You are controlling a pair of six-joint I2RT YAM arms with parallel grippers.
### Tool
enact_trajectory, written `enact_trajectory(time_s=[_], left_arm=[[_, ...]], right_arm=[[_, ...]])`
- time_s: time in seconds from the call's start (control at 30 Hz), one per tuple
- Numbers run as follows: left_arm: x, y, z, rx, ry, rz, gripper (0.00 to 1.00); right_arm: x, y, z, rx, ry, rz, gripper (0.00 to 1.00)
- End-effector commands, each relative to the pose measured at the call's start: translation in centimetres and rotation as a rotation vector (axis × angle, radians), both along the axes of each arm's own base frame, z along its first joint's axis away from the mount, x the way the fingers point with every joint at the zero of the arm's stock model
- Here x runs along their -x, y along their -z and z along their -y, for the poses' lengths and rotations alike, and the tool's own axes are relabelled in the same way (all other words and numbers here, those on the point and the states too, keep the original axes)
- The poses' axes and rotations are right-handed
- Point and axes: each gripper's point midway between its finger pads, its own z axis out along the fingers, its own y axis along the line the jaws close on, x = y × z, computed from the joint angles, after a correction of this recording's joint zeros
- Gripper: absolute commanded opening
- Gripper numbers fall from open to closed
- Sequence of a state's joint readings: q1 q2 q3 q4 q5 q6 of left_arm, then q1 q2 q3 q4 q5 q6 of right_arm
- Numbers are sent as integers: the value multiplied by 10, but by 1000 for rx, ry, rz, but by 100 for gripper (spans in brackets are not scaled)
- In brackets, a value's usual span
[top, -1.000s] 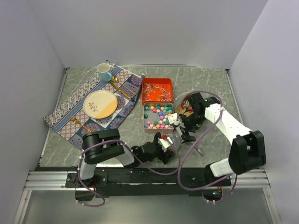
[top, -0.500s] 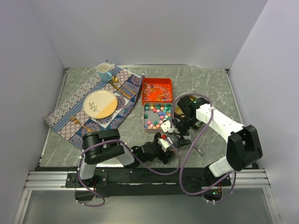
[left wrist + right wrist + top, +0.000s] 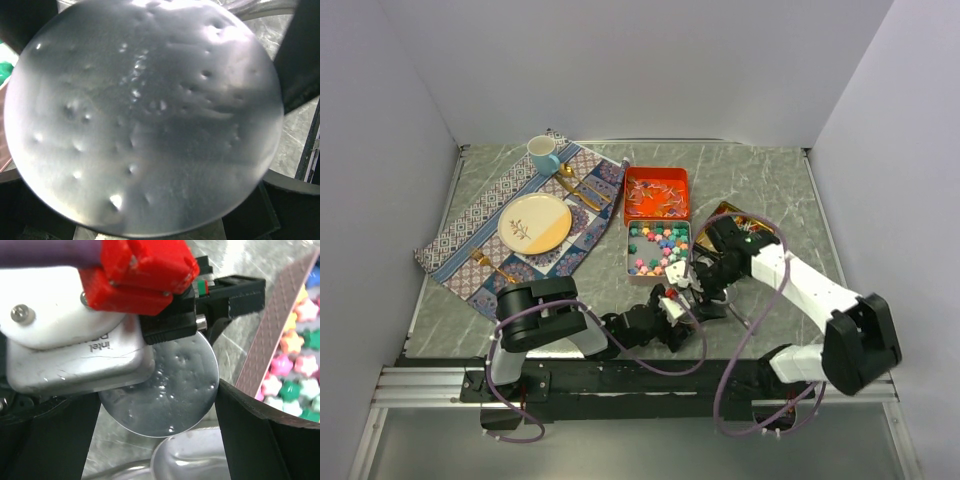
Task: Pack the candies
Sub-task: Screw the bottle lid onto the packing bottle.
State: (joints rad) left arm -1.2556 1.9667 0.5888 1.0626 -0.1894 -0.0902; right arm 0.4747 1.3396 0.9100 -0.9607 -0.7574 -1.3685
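Pastel star candies (image 3: pixel 657 250) fill a silver tin (image 3: pixel 628 262); they also show at the right of the right wrist view (image 3: pixel 295 360). Thin wrapped candies (image 3: pixel 655 195) lie in a red tin (image 3: pixel 657 174) behind it. My left gripper (image 3: pixel 672 298) sits just in front of the silver tin, open at a round dented silver disc (image 3: pixel 165 390) that fills the left wrist view (image 3: pixel 145 115). My right gripper (image 3: pixel 702 284) is open right beside it, its fingers (image 3: pixel 250 435) spread either side of the disc. A silver scoop's bowl (image 3: pixel 192 460) lies below them.
An open gold tin of wrapped candies lies right of the tins. A patterned placemat (image 3: pixel 470 235) at the left carries a plate (image 3: pixel 534 223), a blue cup (image 3: pixel 542 153) and gold cutlery (image 3: pixel 582 192). Walls close in the table on three sides.
My right gripper has moved nearer and left, down beside the left gripper, uncovering the gold tin. The left arm has stayed in place with the disc.
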Motion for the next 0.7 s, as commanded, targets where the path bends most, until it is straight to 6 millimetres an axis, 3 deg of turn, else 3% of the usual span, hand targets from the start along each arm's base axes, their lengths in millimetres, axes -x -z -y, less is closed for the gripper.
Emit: enact_trajectory(time_s=[0.0,0.17,0.23,0.3,0.33,0.4,0.43,0.47,0.53,0.57,0.67], left_arm=[[11,130,-121,-619,-90,-85,96],[-4,131,-129,-613,-192,-112,97],[-1,134,-136,-632,-219,-166,96],[11,125,-128,-577,-205,-247,97],[18,124,-134,-559,-210,-280,96],[19,97,-121,-421,-223,-302,96],[24,97,-130,-409,-219,-307,96],[22,90,-126,-369,-221,-299,96],[16,97,-130,-408,-262,-292,96],[16,111,-142,-481,-288,-296,96],[12,120,-144,-499,-316,-290,96]], right_arm=[[7,0,-2,-6,196,-24,65],[12,15,6,66,348,-66,60],[11,19,9,87,375,-77,59],[9,19,13,96,395,-70,58],[8,18,15,93,400,-64,58],[8,17,20,83,406,-39,58],[7,17,23,82,401,-24,59],[9,19,25,86,397,-20,59],[10,21,36,101,402,-8,59],[9,22,40,108,404,1,59],[3,24,53,128,427,30,60]])
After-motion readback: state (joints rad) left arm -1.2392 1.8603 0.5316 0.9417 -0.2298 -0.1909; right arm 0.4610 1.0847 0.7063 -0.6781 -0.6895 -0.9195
